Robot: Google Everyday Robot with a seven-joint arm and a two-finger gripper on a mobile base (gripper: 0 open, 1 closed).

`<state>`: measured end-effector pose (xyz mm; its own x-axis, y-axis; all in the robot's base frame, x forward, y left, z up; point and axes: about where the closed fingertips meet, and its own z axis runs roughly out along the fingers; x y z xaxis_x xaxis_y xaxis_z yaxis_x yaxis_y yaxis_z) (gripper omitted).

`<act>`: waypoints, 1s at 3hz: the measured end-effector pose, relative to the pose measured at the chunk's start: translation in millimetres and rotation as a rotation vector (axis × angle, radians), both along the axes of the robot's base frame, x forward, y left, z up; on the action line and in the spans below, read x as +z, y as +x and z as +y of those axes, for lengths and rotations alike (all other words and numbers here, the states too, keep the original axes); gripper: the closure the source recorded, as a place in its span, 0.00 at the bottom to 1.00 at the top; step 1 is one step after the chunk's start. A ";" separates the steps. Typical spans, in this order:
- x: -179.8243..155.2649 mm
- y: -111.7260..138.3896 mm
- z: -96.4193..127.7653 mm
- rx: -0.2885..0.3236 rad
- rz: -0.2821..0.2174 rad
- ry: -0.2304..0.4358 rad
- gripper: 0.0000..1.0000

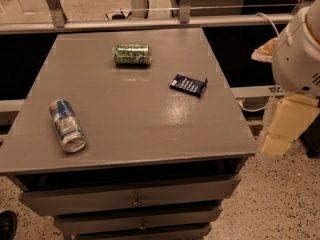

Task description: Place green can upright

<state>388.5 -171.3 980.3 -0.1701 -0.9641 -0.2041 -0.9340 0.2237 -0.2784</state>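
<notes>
The green can [132,54] lies on its side at the far middle of the grey table top [135,114], its long axis running left to right. My gripper [279,136], pale yellow under a white arm housing [300,54], hangs off the table's right edge, beyond the front right corner. It is well to the right of the green can and nearer the camera, and holds nothing that I can see.
A blue-and-silver can [67,125] lies on its side near the front left. A dark blue snack packet [188,85] lies right of centre. Drawers [135,200] sit under the table. A glass railing [150,14] runs behind, and speckled floor [280,204] is at the right.
</notes>
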 end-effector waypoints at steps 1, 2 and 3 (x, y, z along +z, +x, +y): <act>-0.8 4.2 2.4 0.000 -0.005 0.007 0.00; -6.6 30.8 17.3 -0.002 -0.031 0.052 0.00; -14.9 82.9 55.5 -0.006 -0.047 0.119 0.00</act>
